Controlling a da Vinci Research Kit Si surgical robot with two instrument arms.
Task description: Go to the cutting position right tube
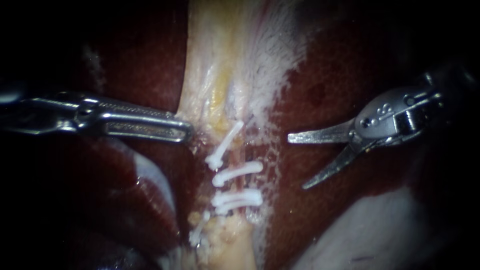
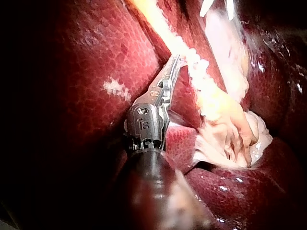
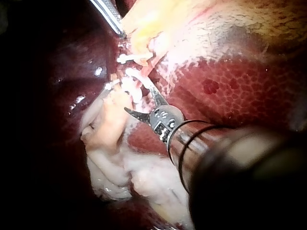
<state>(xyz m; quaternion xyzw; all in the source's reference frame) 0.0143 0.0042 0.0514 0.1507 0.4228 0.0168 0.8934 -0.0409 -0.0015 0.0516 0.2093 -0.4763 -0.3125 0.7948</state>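
My left instrument (image 1: pixel 187 132) comes in across the dark liver (image 1: pixel 340 75) and ends at the edge of the pale tissue (image 1: pixel 215 60), the yellowish band that runs down the middle of the liver. Its long jaws lie pressed together, pinching the edge of that band just above the uppermost clip.

Below this grip the band narrows into the tubes (image 1: pixel 240 185), thin reddish strands crossed by several white clips (image 1: pixel 237 172) stacked one under another. The strands lie so close together that I cannot tell the right tube from its neighbour. It is somewhere among these clipped strands.

My right instrument (image 1: pixel 296 162) ends in two slim blades, and they are spread wide with nothing between them. They point toward the clips. In the endoscope view they hover over the bare liver beside the clipped strands, and a strip of liver shows between the blade tips and the clip ends. In the right wrist view the blades sit just beside the clips, and I cannot tell whether they touch.
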